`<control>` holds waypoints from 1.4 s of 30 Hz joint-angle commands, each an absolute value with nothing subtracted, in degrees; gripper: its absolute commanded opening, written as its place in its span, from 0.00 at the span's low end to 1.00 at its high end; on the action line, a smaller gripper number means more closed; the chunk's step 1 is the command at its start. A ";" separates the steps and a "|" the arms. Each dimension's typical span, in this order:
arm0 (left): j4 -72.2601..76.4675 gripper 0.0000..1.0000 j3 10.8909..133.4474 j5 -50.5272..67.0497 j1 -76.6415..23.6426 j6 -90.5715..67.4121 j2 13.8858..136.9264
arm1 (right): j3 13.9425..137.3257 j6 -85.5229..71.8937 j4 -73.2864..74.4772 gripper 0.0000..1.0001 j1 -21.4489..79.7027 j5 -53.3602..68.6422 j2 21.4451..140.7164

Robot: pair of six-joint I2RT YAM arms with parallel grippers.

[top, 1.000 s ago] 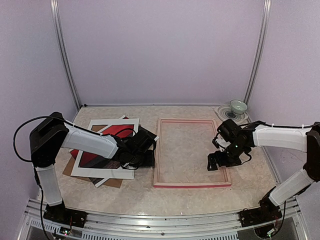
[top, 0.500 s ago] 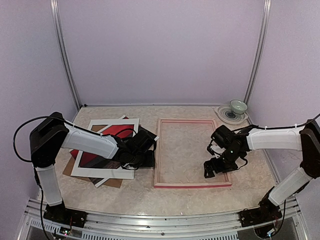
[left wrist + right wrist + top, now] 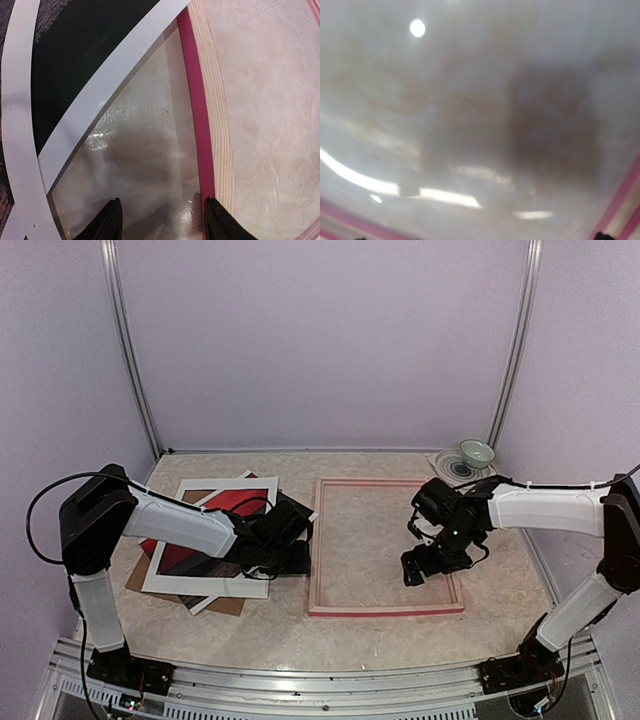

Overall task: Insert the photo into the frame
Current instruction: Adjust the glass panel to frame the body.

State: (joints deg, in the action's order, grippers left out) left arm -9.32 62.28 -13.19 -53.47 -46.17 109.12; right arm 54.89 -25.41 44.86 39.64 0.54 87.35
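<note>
Over frame [image 3: 385, 610], right arm [image 3: 540, 508] reaches inward, jaws spread.

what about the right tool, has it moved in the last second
Yes. The right tool slid leftward, away from the frame's right rail, farther over its opening.

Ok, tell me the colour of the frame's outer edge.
The frame has a bright pink edge; clearest in left wrist view.

White arm links [image 3: 185, 525], black joints [image 3: 90, 525], black cables [image 3: 30, 515]
</note>
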 commanded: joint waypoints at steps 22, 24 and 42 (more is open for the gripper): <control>-10.65 0.56 63.02 -11.73 -54.89 -45.27 107.70 | 84.42 -25.36 43.83 0.99 34.26 -8.98 103.35; -11.31 0.56 62.68 -12.46 -55.02 -45.18 106.90 | 89.10 -24.83 44.08 0.99 32.67 -8.66 106.67; -12.84 0.56 59.07 -14.54 -55.81 -46.56 102.63 | 112.79 -22.11 45.67 0.99 23.15 -8.98 132.74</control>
State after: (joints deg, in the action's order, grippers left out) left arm -11.99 60.51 -12.97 -55.51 -46.06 105.36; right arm 111.50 -22.96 44.07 23.70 -8.60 129.67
